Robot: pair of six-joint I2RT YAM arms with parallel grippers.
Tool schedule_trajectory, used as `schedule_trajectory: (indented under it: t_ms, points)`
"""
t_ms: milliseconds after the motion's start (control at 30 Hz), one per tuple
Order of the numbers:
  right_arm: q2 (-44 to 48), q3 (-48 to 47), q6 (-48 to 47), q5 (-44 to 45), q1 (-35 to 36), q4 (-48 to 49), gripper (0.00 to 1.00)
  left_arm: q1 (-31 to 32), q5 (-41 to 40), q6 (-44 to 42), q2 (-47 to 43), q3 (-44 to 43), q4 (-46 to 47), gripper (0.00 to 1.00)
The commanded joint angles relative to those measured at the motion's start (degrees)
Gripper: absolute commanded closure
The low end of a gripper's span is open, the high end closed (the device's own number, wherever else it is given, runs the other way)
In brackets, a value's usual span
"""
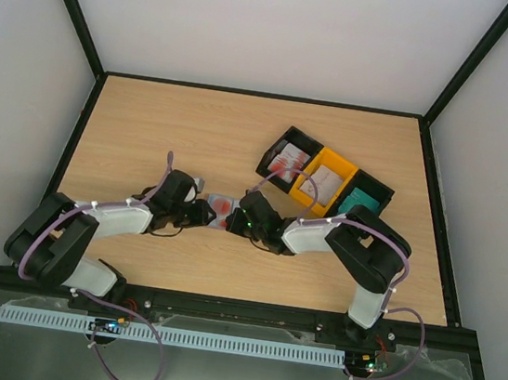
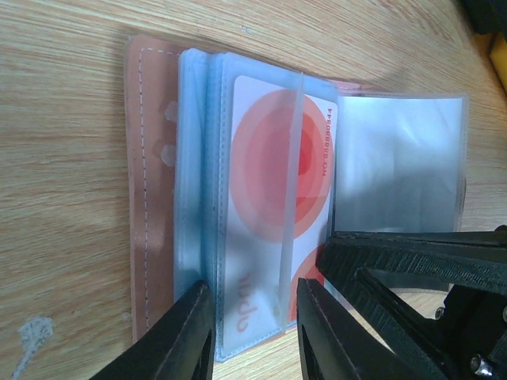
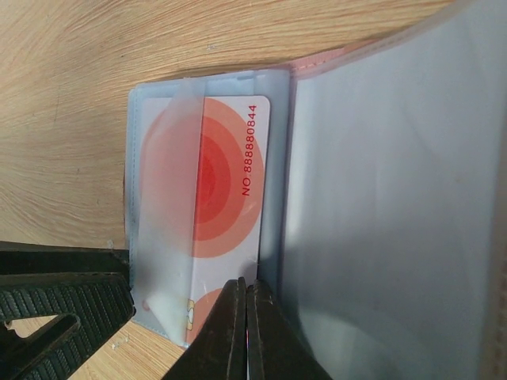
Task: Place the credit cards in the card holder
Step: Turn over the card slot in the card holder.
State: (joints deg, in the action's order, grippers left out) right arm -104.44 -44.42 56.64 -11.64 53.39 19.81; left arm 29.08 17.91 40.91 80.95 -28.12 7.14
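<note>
The card holder (image 1: 219,206) lies open at the table's middle, its reddish-brown cover (image 2: 150,198) to the left and clear blue pockets (image 3: 396,198) spread out. A white credit card with red circles (image 2: 269,182) sits partly inside one pocket and also shows in the right wrist view (image 3: 214,182). My left gripper (image 2: 255,317) is open, its fingers straddling the pocket's near edge. My right gripper (image 3: 245,297) is shut, its tips against the card's near edge beside the pocket fold. The two grippers (image 1: 200,211) (image 1: 235,216) meet over the holder.
At the back right stands a row of trays: a black one (image 1: 273,150) with white and red cards, a yellow one (image 1: 338,156) with beige cards, a black one (image 1: 381,185) with teal cards. The right gripper's body (image 2: 412,269) lies close beside my left fingers.
</note>
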Motion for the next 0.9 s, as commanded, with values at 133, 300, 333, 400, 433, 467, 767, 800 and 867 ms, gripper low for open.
schedule_trajectory:
  t_ms: [133, 300, 333, 400, 433, 467, 767, 800, 867]
  points:
    - [-2.0, 2.7, 0.1, 2.2, 0.3, -8.8, 0.98, 0.2, -2.2, -0.9, -2.3, -0.9, -2.6, 0.66]
    - [-2.7, 2.3, 0.2, 2.1, 0.3, -9.4, 0.98, 0.2, -0.8, -1.0, -2.6, -0.6, -1.5, 0.65]
    - [-2.8, 2.3, 0.2, 2.0, 0.3, -9.4, 0.98, 0.2, -0.5, -1.0, -2.4, -0.6, -1.2, 0.67]
    - [-2.9, 2.2, 0.4, 1.8, 0.3, -9.4, 0.98, 0.3, -0.2, -1.2, -1.7, -0.7, -0.9, 0.68]
    - [-3.0, 2.2, 0.3, 1.7, 0.3, -9.3, 0.98, 0.2, 0.0, -1.3, -1.2, -0.8, -0.8, 0.69]
    - [-2.9, 2.2, 0.3, 1.6, 0.3, -9.2, 0.98, 0.2, 0.2, -1.3, -0.8, -0.8, -0.6, 0.69]
    - [-2.9, 2.2, 0.3, 1.4, 0.3, -9.1, 0.98, 0.3, 3.4, -1.5, 2.6, -1.3, 1.1, 0.75]
    - [-2.8, 2.2, 0.3, 1.4, 0.3, -9.1, 0.98, 0.3, 3.8, -1.3, 2.4, -1.3, 1.1, 0.76]
    - [-2.6, 2.3, 0.3, 1.3, 0.3, -9.0, 0.98, 0.3, 4.1, -1.2, 1.6, -1.2, 1.3, 0.78]
